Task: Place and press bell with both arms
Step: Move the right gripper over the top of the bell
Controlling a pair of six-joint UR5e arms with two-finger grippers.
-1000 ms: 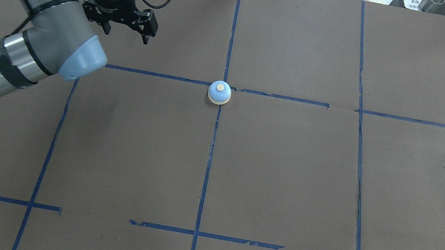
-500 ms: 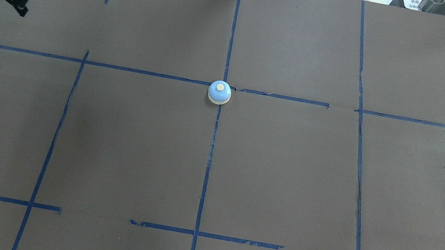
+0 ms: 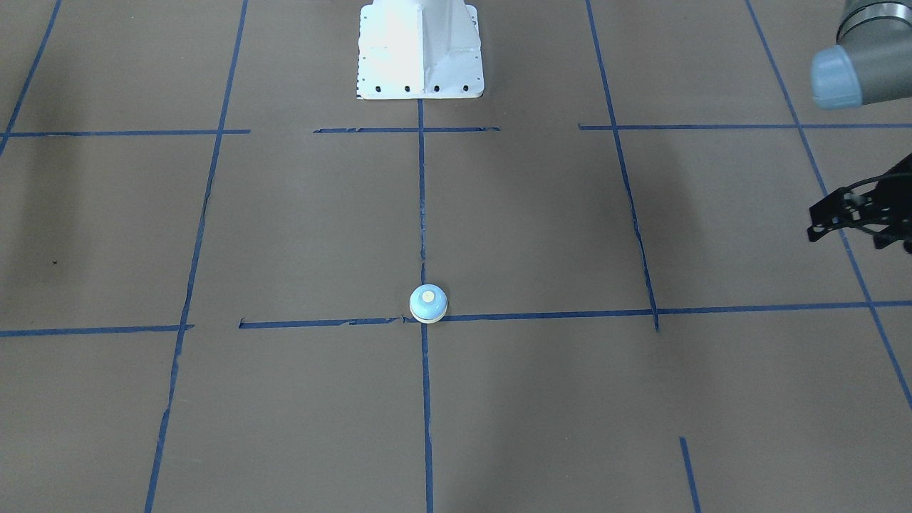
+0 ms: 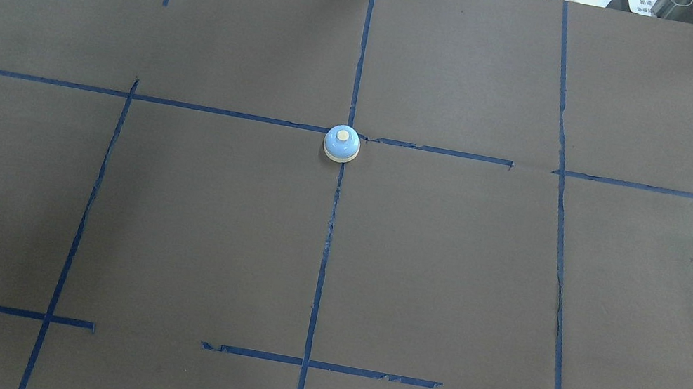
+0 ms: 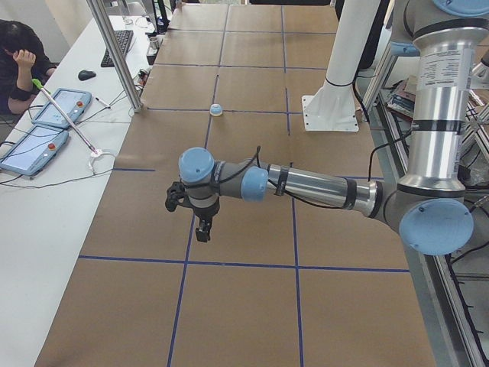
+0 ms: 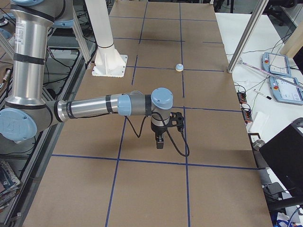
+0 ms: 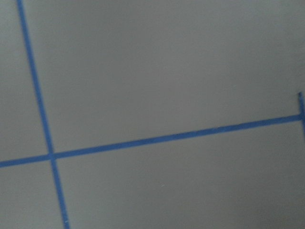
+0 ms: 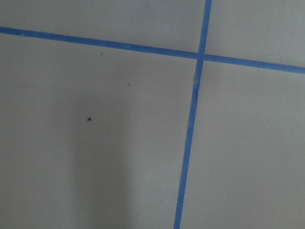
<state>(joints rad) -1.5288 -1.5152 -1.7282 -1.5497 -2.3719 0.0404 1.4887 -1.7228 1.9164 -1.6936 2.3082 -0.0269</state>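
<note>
Squarely at a crossing of blue tape lines (image 4: 325, 255) on the brown-papered desk (image 4: 446, 276): the bell (image 4: 342, 144), upright on its cream base, cream button up, touched by nothing. Sits on the same tape line that runs out from the white pedestal (image 3: 420, 50).

Lies well apart from the left pincer (image 3: 848, 235), which is far off toward the robot's left end of the desk and a little nearer the pedestal side. Hangs there above the paper on the outstretched left arm (image 5: 321, 183), black fingers spread apart, clasping nothing. From that end of the desk, appears small and far up the paper, beyond the pincer.

Lies just as clear of the right pincer (image 6: 165, 132), out over the opposite end on the right arm (image 6: 90, 108), again with the bell well beyond it along the desk. State of that pincer: open, clasping nothing. Through both wrist cameras, only brown paper and tape crossings.
</note>
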